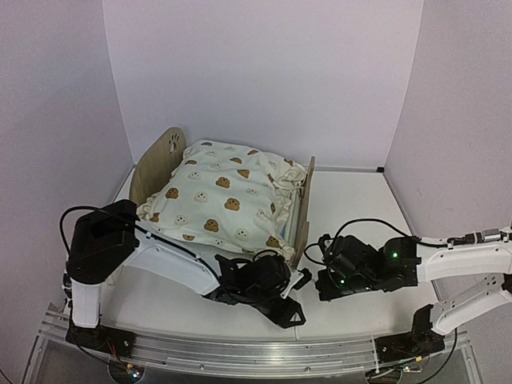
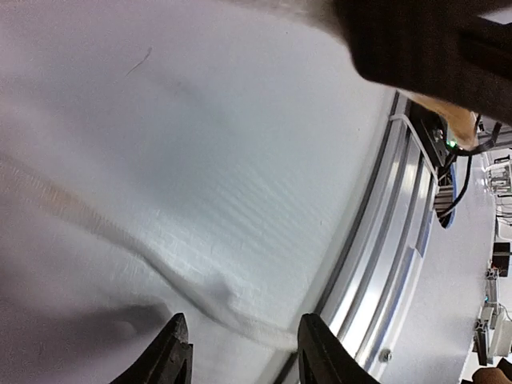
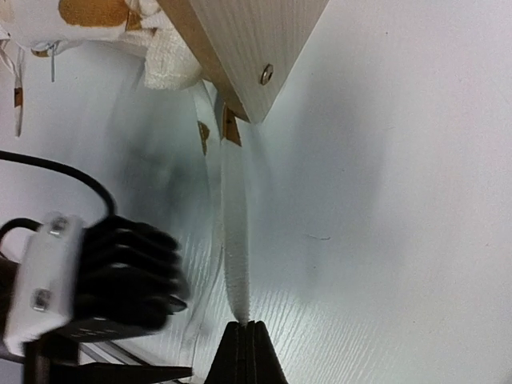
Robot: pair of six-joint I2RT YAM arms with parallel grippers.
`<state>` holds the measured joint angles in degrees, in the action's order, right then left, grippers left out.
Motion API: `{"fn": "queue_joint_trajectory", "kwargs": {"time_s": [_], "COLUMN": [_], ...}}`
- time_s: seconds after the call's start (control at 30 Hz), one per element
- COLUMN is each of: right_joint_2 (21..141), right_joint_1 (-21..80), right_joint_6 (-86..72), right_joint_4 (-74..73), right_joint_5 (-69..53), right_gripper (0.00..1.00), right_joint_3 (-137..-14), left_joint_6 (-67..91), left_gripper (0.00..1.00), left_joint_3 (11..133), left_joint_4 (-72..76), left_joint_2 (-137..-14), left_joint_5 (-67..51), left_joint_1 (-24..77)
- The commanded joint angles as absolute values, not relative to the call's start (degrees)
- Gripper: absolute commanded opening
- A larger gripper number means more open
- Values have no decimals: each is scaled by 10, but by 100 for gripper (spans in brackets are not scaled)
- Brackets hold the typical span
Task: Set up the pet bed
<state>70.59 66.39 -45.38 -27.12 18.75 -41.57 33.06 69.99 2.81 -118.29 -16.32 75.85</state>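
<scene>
Plywood pet bed [image 1: 305,206] runs crosswise, headboard [image 1: 158,166] to the left.

Left arm [image 1: 168,264] is reaching low toward centre, close over the desk | left gripper [image 2: 246,356] is holding its fingers apart | right arm [image 1: 464,260] is stretching in level | right gripper [image 3: 246,342] is pinching a white strap [image 3: 234,240], jaws pressed together

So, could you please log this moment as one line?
quilt: on pet bed | left gripper: open over loose tie | right gripper: shut on taut tie from footboard
</scene>
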Motion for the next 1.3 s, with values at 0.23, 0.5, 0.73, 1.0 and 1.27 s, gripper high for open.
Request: {"fn": "queue_joint_trajectory", "kwargs": {"time_s": [0.23, 0.5, 0.73, 1.0, 1.27], "right_joint_2": [852, 984, 1011, 956, 869], "right_joint_1": [664, 671, 672, 672, 672], "right_joint_6": [-507, -534, -531, -495, -464], "right_joint_4": [-188, -122, -115, -158, -251], "right_joint_5": [63, 4, 0, -6, 32], "right_gripper": [0, 0, 6, 34, 50], "right_joint_3": [-470, -523, -531, -521, -499], "left_joint_6": [352, 369, 373, 362, 355], "left_gripper": [63, 63, 60, 60, 60], "left_joint_3": [531, 486, 477, 493, 505], "left_joint_4": [-44, -111, -115, -117, -76], "left_joint_2": [-888, -798, -789, -811, -848], "left_joint_5": [-38, 84, 126, 148, 163], "left_joint_1": [760, 760, 759, 759, 759]}}
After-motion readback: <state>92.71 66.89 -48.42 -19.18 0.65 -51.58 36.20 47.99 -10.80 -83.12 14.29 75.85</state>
